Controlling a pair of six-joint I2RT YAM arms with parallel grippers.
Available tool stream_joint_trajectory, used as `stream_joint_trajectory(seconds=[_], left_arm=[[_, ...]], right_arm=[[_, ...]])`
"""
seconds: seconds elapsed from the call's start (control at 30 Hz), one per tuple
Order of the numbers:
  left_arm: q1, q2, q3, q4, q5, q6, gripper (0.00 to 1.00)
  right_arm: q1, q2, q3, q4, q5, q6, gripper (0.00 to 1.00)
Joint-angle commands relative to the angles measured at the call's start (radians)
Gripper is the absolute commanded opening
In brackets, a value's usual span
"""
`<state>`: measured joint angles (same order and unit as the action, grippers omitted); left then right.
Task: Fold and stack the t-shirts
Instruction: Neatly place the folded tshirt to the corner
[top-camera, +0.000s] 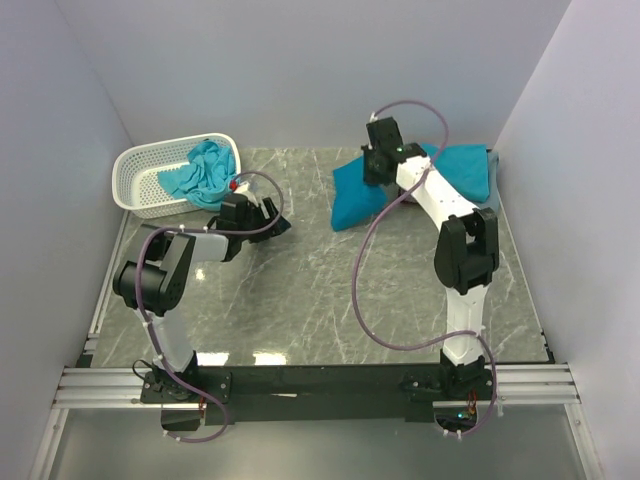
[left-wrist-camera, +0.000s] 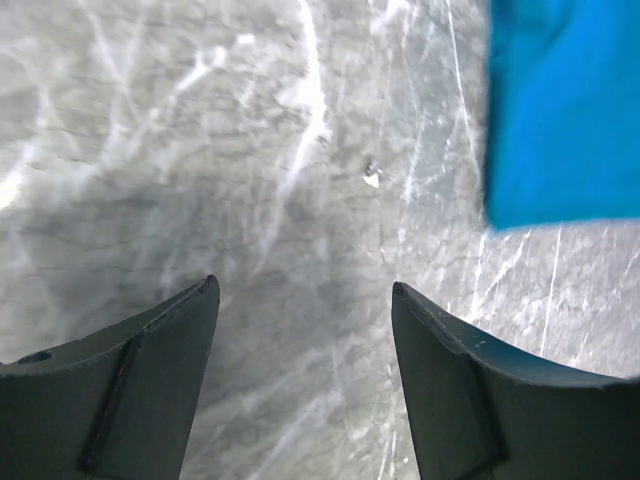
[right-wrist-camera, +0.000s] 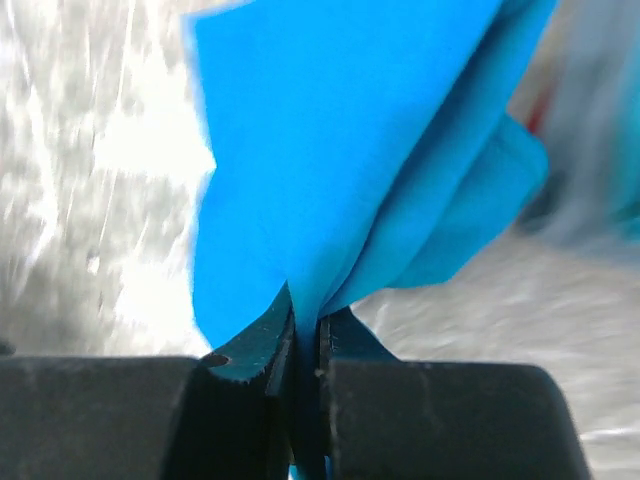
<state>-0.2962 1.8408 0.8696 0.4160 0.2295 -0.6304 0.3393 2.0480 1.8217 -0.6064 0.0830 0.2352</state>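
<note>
Pinching a fold of the teal-blue cotton t-shirt (right-wrist-camera: 330, 150), your right gripper (right-wrist-camera: 305, 345) has its jaws pressed tight on the cloth, likely so that edge can be drawn over flat. That shirt hangs right of the middle at the back of the grey marbled table (left-wrist-camera: 200, 150). Your left gripper (left-wrist-camera: 304, 295) hangs with fingers spread wide and holds nothing. It is over bare table, with a corner of the shirt ahead to its right, probably placed to take another edge. More crumpled turquoise t-shirts (top-camera: 205, 172) sit in the white plastic lattice basket (top-camera: 140, 180) at far left, waiting. You can read no brand, label or writing anywhere.
</note>
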Motion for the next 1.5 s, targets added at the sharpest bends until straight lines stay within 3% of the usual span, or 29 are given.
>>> stream_joint_trajectory(seconds=[0.0, 0.27, 0.6, 1.2, 1.47], left_arm=[[0.025, -0.011, -0.018, 0.003, 0.014, 0.018, 0.76], [0.052, 0.008, -0.015, 0.004, 0.022, 0.023, 0.76], [0.062, 0.029, -0.007, -0.016, 0.001, 0.029, 0.76], [0.062, 0.077, 0.011, -0.006, 0.025, 0.014, 0.76], [0.062, 0.075, 0.006, -0.003, 0.031, 0.011, 0.76]], right_arm=[[-0.017, 0.064, 0.186, -0.153, 0.190, -0.098, 0.00], [-0.063, 0.185, 0.491, -0.254, 0.264, -0.224, 0.00], [-0.160, 0.193, 0.626, -0.178, 0.133, -0.310, 0.00], [-0.304, 0.015, 0.564, -0.148, -0.054, -0.284, 0.00], [-0.376, 0.024, 0.550, -0.145, -0.121, -0.274, 0.00]])
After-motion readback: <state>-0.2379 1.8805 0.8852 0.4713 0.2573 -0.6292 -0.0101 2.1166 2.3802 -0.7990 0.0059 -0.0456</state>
